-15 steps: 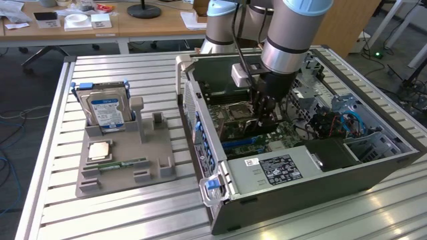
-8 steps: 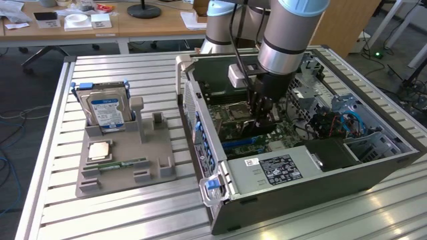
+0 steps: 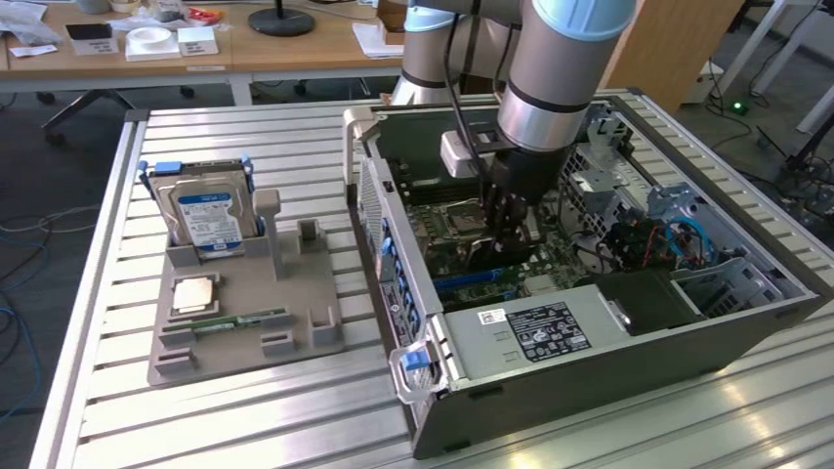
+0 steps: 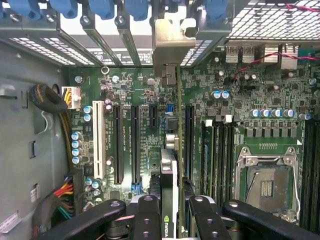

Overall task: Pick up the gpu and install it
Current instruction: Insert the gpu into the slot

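My gripper [image 3: 506, 227] is down inside the open computer case [image 3: 587, 332], over the green motherboard [image 3: 450, 256]. It is shut on the gpu [image 3: 487, 258], a thin dark card held on edge. In the wrist view the gpu [image 4: 170, 170] runs away from the black fingers [image 4: 148, 216], one on each side of it, with my gripper [image 4: 175, 220] clamped on its near end. Its silvery end bracket [image 4: 170, 42] sits against the row of rear slot openings. The card stands over the motherboard's expansion slots [image 4: 135, 145]; I cannot tell whether it is seated in one.
A grey fixture [image 3: 307, 337] left of the case in the exterior view holds a hard drive [image 3: 209, 217], a processor chip [image 3: 195, 293] and a green memory stick [image 3: 242, 319]. Inside the case are cable bundles [image 3: 646, 244] and the empty processor socket [image 4: 267, 185].
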Tool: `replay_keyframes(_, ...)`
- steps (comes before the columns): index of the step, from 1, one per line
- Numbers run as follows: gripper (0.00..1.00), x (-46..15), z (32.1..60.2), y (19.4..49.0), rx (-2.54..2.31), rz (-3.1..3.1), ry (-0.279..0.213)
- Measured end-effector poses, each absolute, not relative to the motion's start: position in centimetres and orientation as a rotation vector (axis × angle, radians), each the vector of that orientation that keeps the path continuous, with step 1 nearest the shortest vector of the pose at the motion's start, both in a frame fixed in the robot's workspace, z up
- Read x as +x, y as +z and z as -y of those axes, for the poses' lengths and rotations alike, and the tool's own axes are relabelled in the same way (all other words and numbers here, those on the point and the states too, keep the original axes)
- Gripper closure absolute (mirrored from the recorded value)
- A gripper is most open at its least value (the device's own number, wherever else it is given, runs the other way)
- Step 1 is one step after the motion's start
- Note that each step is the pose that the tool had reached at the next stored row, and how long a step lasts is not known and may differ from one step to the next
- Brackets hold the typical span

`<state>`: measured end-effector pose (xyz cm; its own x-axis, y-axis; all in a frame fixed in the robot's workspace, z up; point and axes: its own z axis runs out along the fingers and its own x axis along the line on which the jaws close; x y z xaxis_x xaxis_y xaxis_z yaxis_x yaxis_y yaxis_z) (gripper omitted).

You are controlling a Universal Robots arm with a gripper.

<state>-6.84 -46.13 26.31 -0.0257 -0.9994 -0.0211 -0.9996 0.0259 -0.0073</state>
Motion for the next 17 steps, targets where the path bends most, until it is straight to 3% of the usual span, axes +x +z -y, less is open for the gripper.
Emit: replay_keyframes(17,0.73,-7.56,46.11,26.18,-2.178,-2.235,0.015)
